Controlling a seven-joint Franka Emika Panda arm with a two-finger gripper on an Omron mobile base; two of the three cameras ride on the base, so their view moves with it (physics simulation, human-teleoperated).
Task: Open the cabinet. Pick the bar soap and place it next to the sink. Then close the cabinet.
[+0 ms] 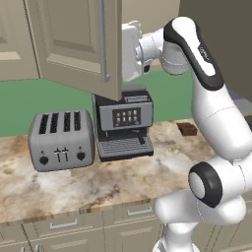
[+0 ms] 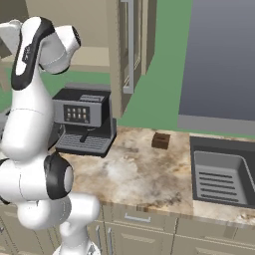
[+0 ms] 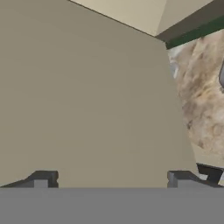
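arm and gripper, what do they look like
The arm is glossy white, made of rounded tubular links with black bands at the joints; one upper link carries small dark lettering. The gripper has a blocky white hand and two small dark grey fingertips.

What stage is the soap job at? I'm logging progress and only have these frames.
Done so far: both cabinet doors are swung open, the left one partly and the right one wide. In hand: the open gripper sits empty against the left door's inner face, apparently pushing it wider. Left: no bar soap is visible yet, so picking it, setting it beside the sink and closing the cabinet remain.
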